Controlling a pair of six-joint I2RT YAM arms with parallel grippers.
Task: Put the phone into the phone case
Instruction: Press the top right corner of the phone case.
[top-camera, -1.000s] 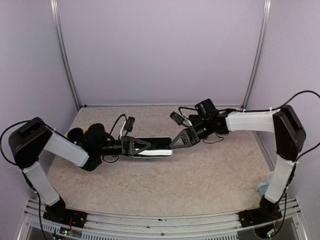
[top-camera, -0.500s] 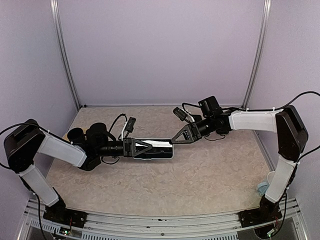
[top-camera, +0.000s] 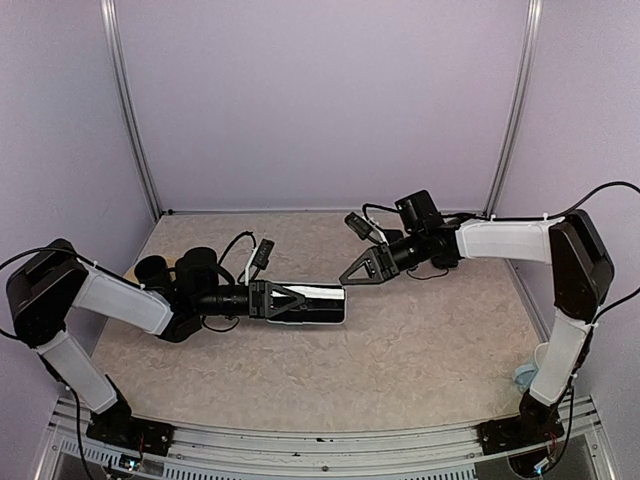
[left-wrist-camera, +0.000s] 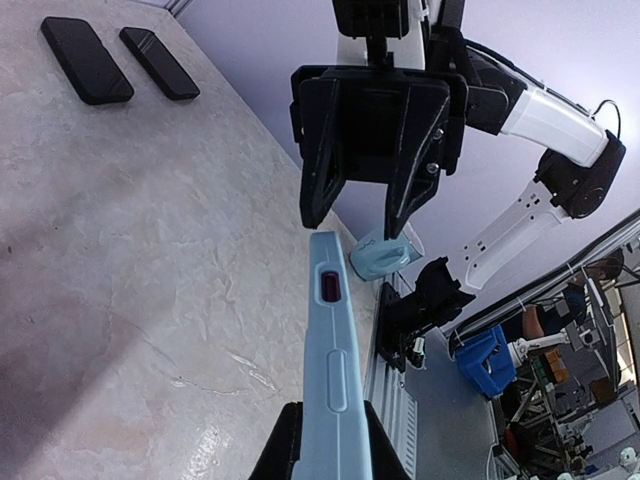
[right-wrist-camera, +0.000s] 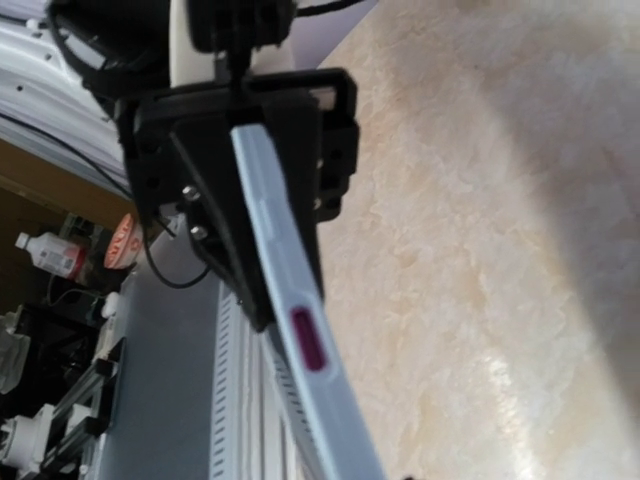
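In the top view my left gripper (top-camera: 303, 298) is shut on the left end of the pale blue phone case (top-camera: 320, 291), held on edge above the table. A dark phone (top-camera: 318, 308) shows inside its rim. The left wrist view has the case (left-wrist-camera: 329, 350) edge-on with a magenta button, running away from my left gripper (left-wrist-camera: 330, 430). My right gripper (top-camera: 347, 277) hangs just beyond the case's free end, jaws open and nothing between them. It faces the left wrist camera, right gripper (left-wrist-camera: 358, 218). The right wrist view shows the case (right-wrist-camera: 300, 350) but not its own fingertips.
Two flat black slabs (left-wrist-camera: 85, 60) (left-wrist-camera: 158, 62) lie on the marbled table (top-camera: 400, 350), seen only in the left wrist view. A pale blue object (top-camera: 522, 378) sits at the near right edge by the right arm's base. Purple walls enclose the back and sides.
My right gripper has opened, let go of the case's end and moved slightly up. The left gripper still holds the case, now slightly nearer and lower.
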